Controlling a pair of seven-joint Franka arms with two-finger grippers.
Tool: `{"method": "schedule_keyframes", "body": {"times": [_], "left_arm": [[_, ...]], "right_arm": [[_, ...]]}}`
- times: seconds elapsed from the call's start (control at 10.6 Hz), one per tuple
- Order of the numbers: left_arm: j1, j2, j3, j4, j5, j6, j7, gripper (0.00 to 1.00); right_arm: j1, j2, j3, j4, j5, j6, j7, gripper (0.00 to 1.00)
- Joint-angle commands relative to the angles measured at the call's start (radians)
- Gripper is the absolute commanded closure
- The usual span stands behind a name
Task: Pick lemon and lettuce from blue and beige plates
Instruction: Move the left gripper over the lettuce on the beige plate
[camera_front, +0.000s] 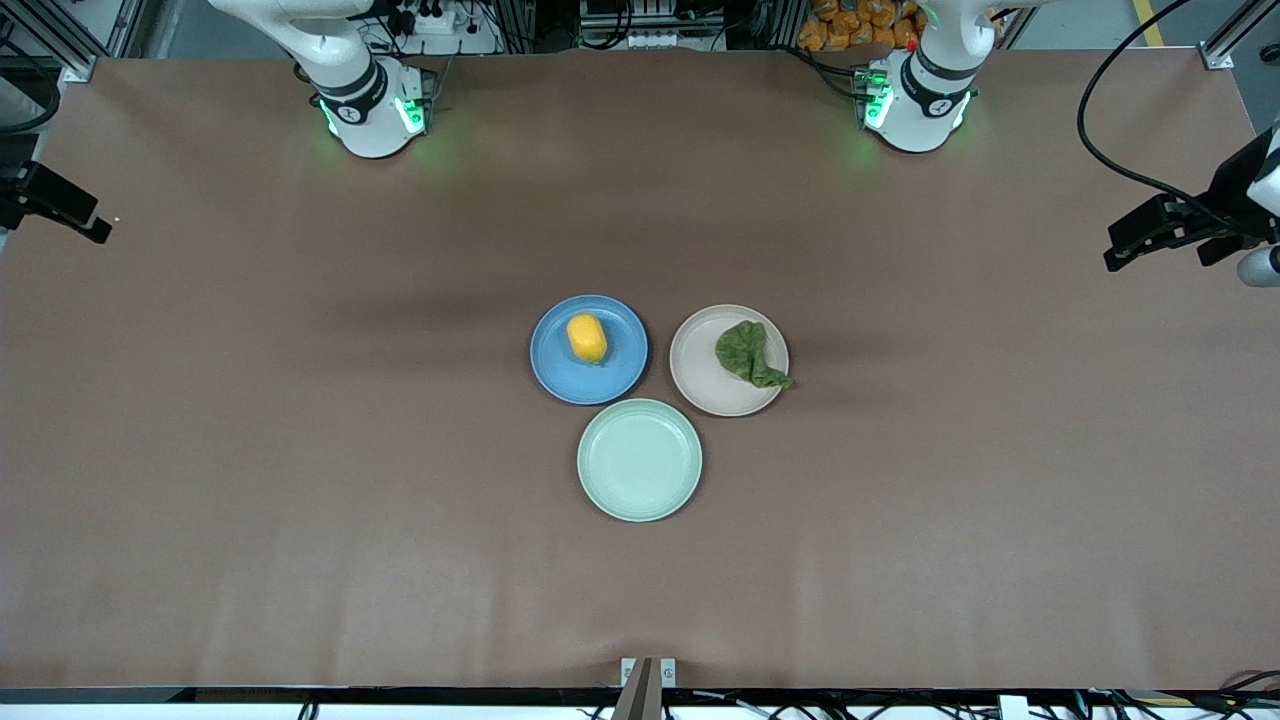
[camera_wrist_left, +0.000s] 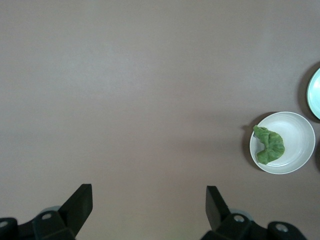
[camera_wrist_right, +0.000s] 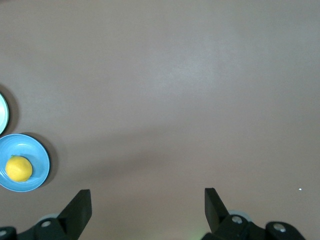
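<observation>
Lemon (camera_front: 587, 338) lies on blue plate (camera_front: 560, 375), frame centre, toward the right arm's end; lettuce (camera_front: 748, 353) on beige plate (camera_front: 700, 380) beside it. Left gripper (camera_wrist_left: 149, 202) and right gripper (camera_wrist_right: 148, 202) hang released, well apart from both.

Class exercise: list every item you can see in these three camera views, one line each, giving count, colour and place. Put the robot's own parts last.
lemon: one, yellow-orange, on the blue plate.
lettuce: one leaf, dark green, on the beige plate, its tail reaching over the rim.
blue plate: one, medium blue, mid-table, toward the right arm's end.
beige plate: one, pale beige, beside the blue plate, toward the left arm's end.
mint-green plate: one, pale green, bare, nearer the front camera than the other two.
table: one, brown.
left gripper: one, black, open, over bare table at the left arm's end.
right gripper: one, black, open, over bare table at the right arm's end.
</observation>
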Motion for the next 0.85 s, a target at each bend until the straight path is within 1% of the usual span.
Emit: {"method": "schedule_keyframes", "body": {"times": [0.0, 0.28, 0.47, 0.56, 0.75], "left_arm": [[0.009, -0.008, -0.03, 0.004, 0.025, 0.003, 0.023, 0.0], [0.002, 0.004, -0.032, -0.002, 0.02, 0.003, 0.017, 0.0], [-0.017, 0.021, -0.067, -0.034, 0.013, 0.0, -0.011, 0.0], [-0.018, 0.037, -0.081, -0.057, -0.007, 0.014, -0.065, 0.0], [-0.02, 0.056, -0.154, -0.132, -0.047, 0.109, -0.255, 0.0]], "right_arm": [[-0.024, 0.003, 0.019, 0.009, -0.003, -0.01, 0.011, 0.0], [-0.024, 0.003, 0.019, 0.009, -0.003, -0.012, 0.011, 0.0], [-0.022, 0.003, 0.019, 0.009, -0.003, -0.012, 0.013, 0.0], [-0.022, 0.003, 0.019, 0.009, -0.003, -0.012, 0.014, 0.0], [-0.022, 0.003, 0.019, 0.007, -0.003, -0.013, 0.015, 0.0]]}}
